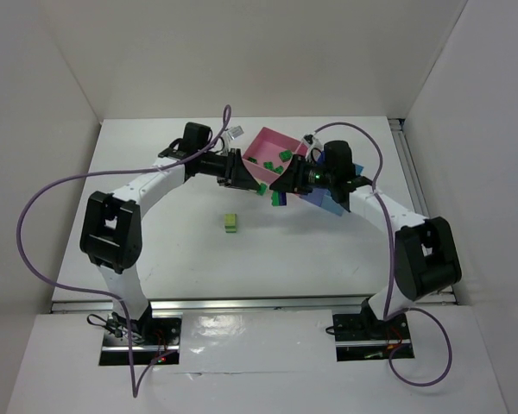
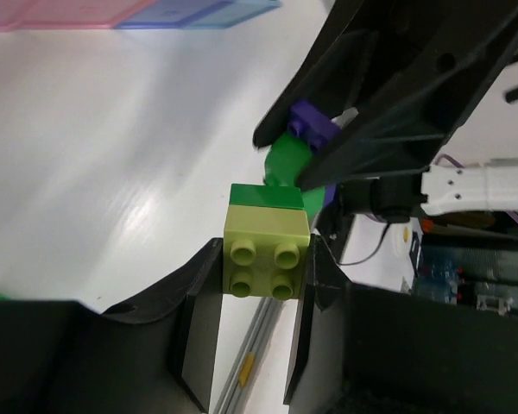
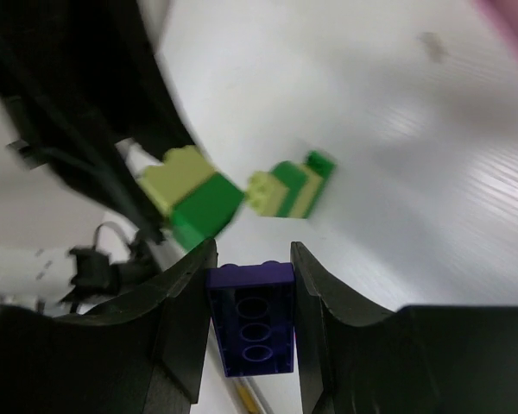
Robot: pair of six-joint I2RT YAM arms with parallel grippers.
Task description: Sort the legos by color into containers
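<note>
My left gripper [image 2: 266, 260] is shut on a lime-yellow lego with a dark green lego stuck to it [image 2: 268, 237], held above the table. My right gripper [image 3: 253, 257] is shut on a dark blue-purple lego [image 3: 252, 323]. In the top view the two grippers, left [image 1: 252, 183] and right [image 1: 282, 188], meet tip to tip just in front of the pink container [image 1: 261, 141]. A green piece [image 2: 285, 159] shows beside the purple lego [image 2: 312, 121] in the right fingers. A small lime-and-green lego stack [image 1: 231, 223] lies on the table, and it also shows in the right wrist view [image 3: 292, 190].
The pink container holds a few green legos [image 1: 285, 155]. The blue containers [image 1: 326, 203] lie under the right arm. Pink [image 2: 60, 10] and blue [image 2: 190, 10] containers show at the top of the left wrist view. Purple cables loop beside both arms.
</note>
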